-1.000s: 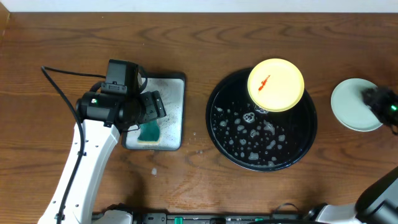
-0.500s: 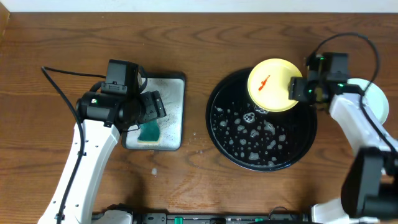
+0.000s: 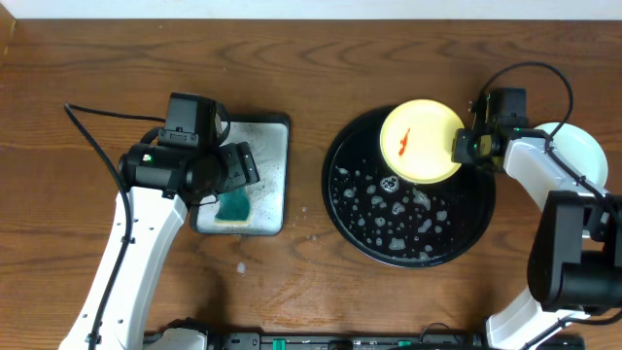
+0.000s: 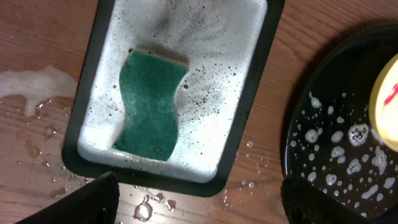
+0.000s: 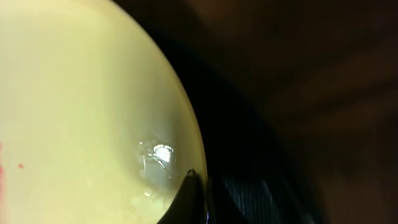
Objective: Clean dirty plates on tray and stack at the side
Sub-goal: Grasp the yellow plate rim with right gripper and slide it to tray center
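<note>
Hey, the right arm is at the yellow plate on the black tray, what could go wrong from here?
The right claw meets the yellow plate only at its rim, and the black tray beneath is wet with suds, so the plate may slip free. The red smear is uncleaned and the green sponge lies in the silver tray, so stacking now would dirty the pale plate at the side.

We hold our left arm [image 3: 136, 233] stretched up from the near edge, the left gripper [image 4: 199, 208] facing down with its fingers spread wide apart. Our right arm [image 3: 533, 167] bends in from the right side, the right gripper [image 3: 465, 148] low; its jaws are closed
</note>
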Controlling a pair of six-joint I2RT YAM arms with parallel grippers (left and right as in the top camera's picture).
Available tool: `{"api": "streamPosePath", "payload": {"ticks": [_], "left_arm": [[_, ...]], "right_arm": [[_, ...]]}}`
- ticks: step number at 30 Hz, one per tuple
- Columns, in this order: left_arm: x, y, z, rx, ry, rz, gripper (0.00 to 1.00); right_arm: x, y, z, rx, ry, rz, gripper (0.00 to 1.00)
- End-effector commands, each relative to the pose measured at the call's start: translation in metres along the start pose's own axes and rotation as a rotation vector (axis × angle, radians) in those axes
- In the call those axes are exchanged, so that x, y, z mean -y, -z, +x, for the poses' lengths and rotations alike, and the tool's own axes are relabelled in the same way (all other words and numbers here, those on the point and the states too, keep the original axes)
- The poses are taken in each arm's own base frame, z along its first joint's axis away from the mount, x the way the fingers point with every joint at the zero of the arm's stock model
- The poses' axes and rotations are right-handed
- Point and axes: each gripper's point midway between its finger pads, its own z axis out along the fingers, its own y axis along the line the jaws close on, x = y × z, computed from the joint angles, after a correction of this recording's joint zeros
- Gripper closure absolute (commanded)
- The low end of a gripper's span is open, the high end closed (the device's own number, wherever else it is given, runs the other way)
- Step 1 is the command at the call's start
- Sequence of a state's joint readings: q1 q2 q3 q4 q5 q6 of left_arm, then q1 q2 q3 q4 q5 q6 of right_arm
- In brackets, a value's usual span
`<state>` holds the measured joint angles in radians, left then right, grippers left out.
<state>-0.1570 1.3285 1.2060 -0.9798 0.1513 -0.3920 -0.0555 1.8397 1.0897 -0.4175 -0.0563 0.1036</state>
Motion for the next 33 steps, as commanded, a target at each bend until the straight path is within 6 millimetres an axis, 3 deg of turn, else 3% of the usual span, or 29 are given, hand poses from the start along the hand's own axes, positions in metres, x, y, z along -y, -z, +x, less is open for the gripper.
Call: {"api": "streamPosePath", "payload": {"ticks": [1, 6, 10, 13, 16, 20, 24, 26, 27, 30, 33], "left_arm": [[0.002, 0.006, -0.006, 0.020, 0.000, 0.006, 0.16], [0.002, 0.006, -0.006, 0.020, 0.000, 0.006, 0.16], [0.002, 0.006, -0.006, 0.020, 0.000, 0.006, 0.16], [0.002, 0.006, -0.006, 0.020, 0.000, 0.006, 0.16], [0.002, 0.006, -0.006, 0.020, 0.000, 0.006, 0.16], [0.002, 0.006, -0.006, 0.020, 0.000, 0.006, 0.16], [0.002, 0.006, -0.006, 0.020, 0.000, 0.006, 0.16], [0.002, 0.006, -0.006, 0.020, 0.000, 0.006, 0.16], [0.002, 0.006, -0.006, 0.020, 0.000, 0.006, 0.16], [0.002, 0.006, -0.006, 0.020, 0.000, 0.006, 0.16], [0.002, 0.006, -0.005, 0.015, 0.008, 0.005, 0.16]], "right_arm": [[0.002, 0.025, 0.002, 0.004, -0.039, 0.014, 0.99], [-0.019, 0.074, 0.009, 0.008, -0.026, -0.076, 0.99], [-0.044, 0.099, 0.036, -0.070, -0.014, -0.164, 0.99], [-0.051, 0.101, 0.068, -0.200, -0.066, -0.149, 0.99], [-0.054, 0.091, 0.098, -0.290, -0.121, -0.101, 0.99], [-0.045, 0.070, 0.112, -0.267, -0.235, -0.019, 0.99], [-0.044, 0.054, 0.114, -0.223, -0.252, -0.029, 0.97], [-0.050, 0.054, 0.107, -0.196, -0.168, -0.071, 0.71], [-0.055, 0.058, 0.101, -0.180, -0.100, -0.107, 0.67], [-0.071, 0.081, 0.080, -0.127, 0.025, -0.188, 0.64], [-0.090, 0.123, 0.052, -0.027, 0.161, -0.283, 0.62]]}}
